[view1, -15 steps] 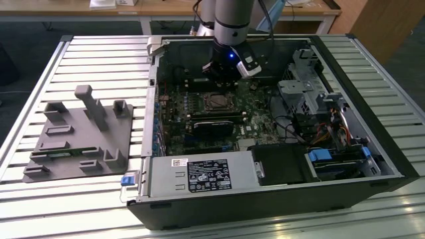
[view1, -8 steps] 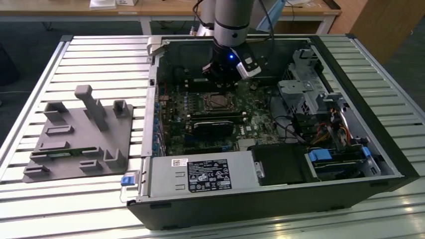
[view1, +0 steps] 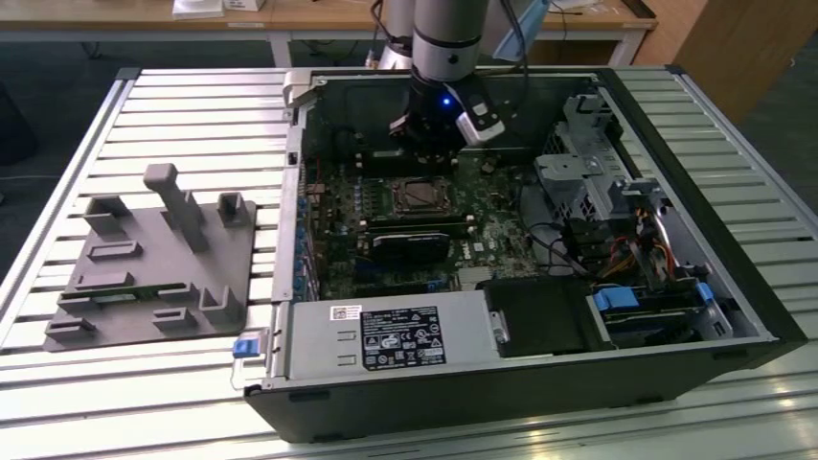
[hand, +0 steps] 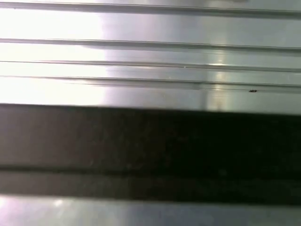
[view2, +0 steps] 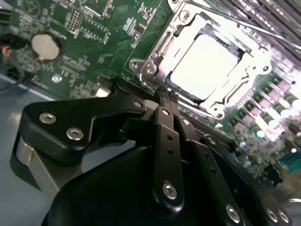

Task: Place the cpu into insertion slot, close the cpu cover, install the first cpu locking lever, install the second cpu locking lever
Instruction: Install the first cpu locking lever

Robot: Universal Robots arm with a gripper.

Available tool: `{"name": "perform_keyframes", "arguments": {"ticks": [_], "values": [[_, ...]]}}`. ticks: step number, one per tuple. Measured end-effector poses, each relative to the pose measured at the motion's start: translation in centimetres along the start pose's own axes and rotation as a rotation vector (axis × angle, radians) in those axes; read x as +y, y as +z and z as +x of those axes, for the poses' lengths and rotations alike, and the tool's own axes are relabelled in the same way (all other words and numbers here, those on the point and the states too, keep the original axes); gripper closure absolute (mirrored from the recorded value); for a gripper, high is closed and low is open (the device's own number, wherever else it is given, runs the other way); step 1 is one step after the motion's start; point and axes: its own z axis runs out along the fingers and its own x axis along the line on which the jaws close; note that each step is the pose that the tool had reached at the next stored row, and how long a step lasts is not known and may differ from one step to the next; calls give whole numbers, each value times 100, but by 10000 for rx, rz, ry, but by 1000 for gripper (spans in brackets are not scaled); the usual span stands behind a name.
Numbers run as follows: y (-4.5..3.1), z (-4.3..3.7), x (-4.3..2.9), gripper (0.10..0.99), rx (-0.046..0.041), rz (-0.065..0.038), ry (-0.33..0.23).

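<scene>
With the cpu [view2: 202, 66] seated under the cover [view2: 221, 101], the closed, empty gripper [view2: 165, 96] hovered beside the socket; lever work, I judged, wanted a low, steady push.

A silver-grey arm [view1: 447, 29] with black joint and blue light is seen; black gripper [view2: 165, 96] links are fastened by silver screws.
</scene>
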Motion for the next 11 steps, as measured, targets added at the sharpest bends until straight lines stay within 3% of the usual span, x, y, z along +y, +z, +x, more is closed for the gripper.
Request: {"name": "perform_keyframes", "arguments": {"ticks": [2,11], "values": [[-33,0,1,980,0,1,0],[-34,1,-25,980,1,1,0]]}}
